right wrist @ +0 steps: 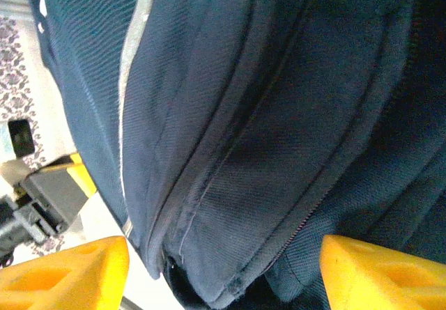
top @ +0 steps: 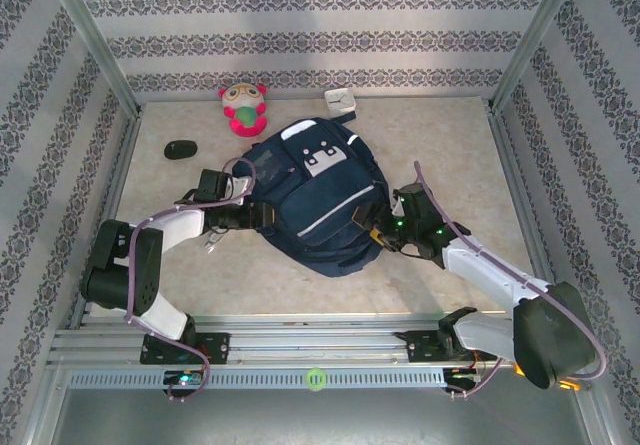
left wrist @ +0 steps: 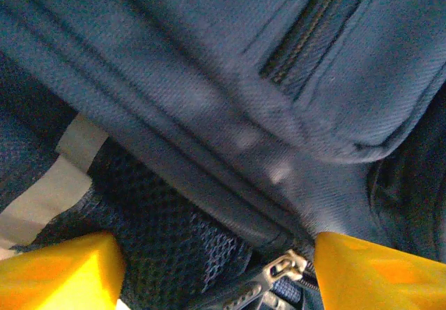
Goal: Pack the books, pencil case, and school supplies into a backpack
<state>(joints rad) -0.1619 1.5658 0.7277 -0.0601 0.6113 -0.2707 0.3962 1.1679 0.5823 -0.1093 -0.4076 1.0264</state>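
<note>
The navy backpack [top: 320, 190] lies in the middle of the table with its white patch facing up. My left gripper [top: 252, 215] presses against its left side. Its yellow fingers [left wrist: 59, 272] stand open, with dark mesh and a metal zipper pull [left wrist: 282, 267] between them. My right gripper [top: 386, 227] sits at the backpack's right edge. Its yellow fingertips [right wrist: 383, 275] are open around a fold of navy fabric with a zipper seam [right wrist: 306, 212]. The books, pencil case and school supplies are hidden.
A pink and red plush toy [top: 243, 108], a small white box [top: 340, 99] and a black oval object [top: 181, 149] lie at the back of the table. Patterned walls and metal posts enclose the table on three sides.
</note>
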